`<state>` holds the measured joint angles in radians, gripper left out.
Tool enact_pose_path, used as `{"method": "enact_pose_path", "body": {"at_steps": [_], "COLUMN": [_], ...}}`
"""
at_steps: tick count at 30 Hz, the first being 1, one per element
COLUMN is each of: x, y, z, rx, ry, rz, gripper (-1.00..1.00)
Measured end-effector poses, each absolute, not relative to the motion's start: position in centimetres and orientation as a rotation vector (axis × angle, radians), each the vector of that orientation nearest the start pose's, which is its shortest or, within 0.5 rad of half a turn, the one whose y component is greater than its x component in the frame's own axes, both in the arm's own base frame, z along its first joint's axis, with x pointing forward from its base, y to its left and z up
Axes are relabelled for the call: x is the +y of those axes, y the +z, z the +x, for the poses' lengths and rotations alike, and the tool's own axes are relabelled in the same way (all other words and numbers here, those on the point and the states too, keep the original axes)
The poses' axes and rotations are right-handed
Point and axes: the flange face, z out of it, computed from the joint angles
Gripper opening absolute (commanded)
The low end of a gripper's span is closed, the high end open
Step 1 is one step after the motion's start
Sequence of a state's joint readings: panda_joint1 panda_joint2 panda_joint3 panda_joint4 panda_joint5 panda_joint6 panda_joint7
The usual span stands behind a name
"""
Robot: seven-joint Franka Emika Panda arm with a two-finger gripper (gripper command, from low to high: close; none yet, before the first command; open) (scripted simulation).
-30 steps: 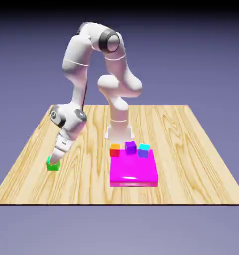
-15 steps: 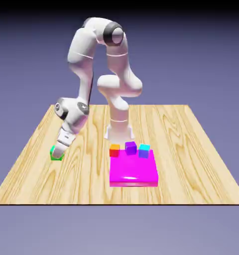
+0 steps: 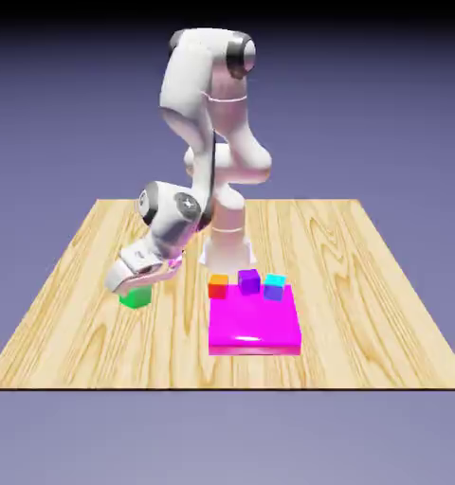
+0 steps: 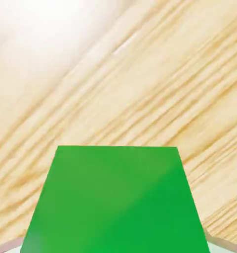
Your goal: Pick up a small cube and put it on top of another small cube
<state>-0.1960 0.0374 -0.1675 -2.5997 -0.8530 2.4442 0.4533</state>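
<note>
- Gripper (image 3: pixel 127 280) clamped tight on the green cube (image 3: pixel 135 296); hand tilted, cube hanging at its tip just over the wooden table (image 3: pixel 70 322).
- Green cube at the exterior view's left, well apart from the magenta slab (image 3: pixel 255 327).
- Hand view: green cube (image 4: pixel 115 197) large at the bottom middle, covering the fingertips; only pale slivers at the two lower corners. Blurred wood grain of the table (image 4: pixel 140 74) running diagonally behind it.
- Orange-topped cube (image 3: pixel 218 285) with red sides at the slab's far left corner; nothing on top of it.
- Purple cube (image 3: pixel 249 280) just beside it toward the exterior view's right, then the cyan-topped cube (image 3: pixel 275 286); all three in a row along the slab's far edge.
- Slab's near part bare, glossy.
</note>
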Motion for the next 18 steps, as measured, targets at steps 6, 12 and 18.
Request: {"method": "enact_pose_path", "body": {"at_steps": [6,12,18], "x": [-9.6,-4.0,2.2], "y": [24.3,25.7,27.1], "z": [40.0,39.7,38.5], "rx": [0.587,0.941,1.215], "ry": [0.331,0.433,0.587], "rz": [-3.492,-3.316,-3.112], "gripper": [-1.0,-1.0,-1.0]}}
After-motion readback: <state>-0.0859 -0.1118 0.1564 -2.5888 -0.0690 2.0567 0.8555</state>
